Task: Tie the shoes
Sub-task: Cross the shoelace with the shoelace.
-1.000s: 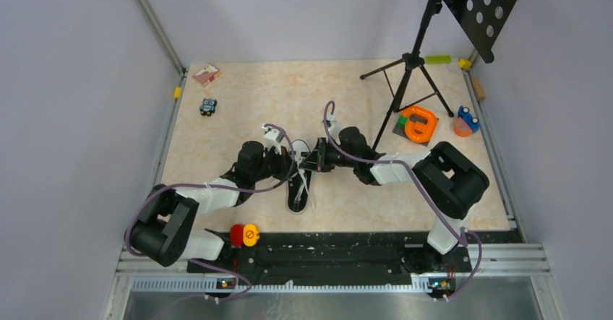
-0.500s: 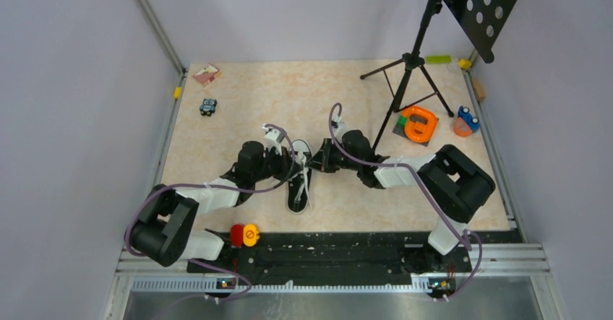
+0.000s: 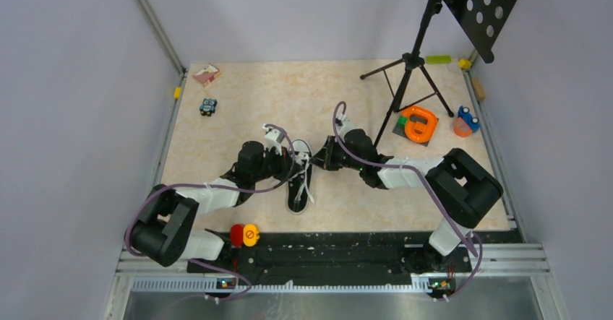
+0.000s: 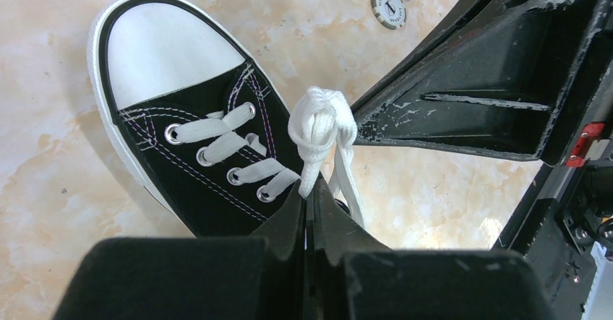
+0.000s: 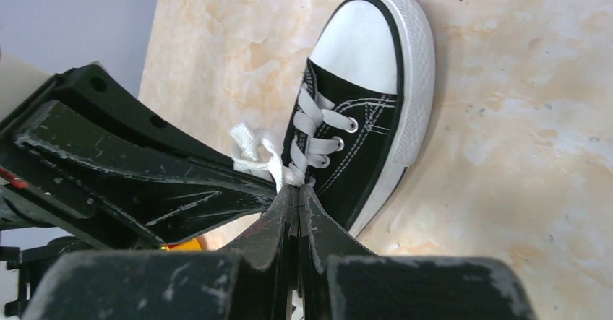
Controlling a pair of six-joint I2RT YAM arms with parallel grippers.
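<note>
Both of my grippers were clamped shut on the laces [image 4: 322, 118] at this point, fwiw. My left gripper [image 4: 309, 203] had its fingers squeezed together with a white strand running straight down into the pinch. Just above the pinch the lace was bunched up into a fat knotted lump. My right gripper [image 5: 295, 190] came in from the opposite side, fingers pressed just as tight, nipping the lace right at the tips beside the eyelets. The two of them sat nose to nose over the laced part of the shoe.

As for the sneaker [image 3: 298, 190], it lay sole down on the table [image 3: 238, 96], roughly mid-table. Its white toe cap pointed away from my bases and the heel pointed toward them. The rows of lacing near the toe crossed neatly through the eyelets, and from above one loose strand lay along the shoe toward the heel.

Other stuff around:
- a black tripod [image 3: 412, 67] stood off to the far right, with an orange thing [image 3: 419, 123] by its feet
- a little toy owl [image 3: 208, 106] sat at the far left
- red and yellow buttons [image 3: 244, 235] sat at the near edge
- a small coin-like disc [image 4: 390, 7] lay on the table past the toe
</note>
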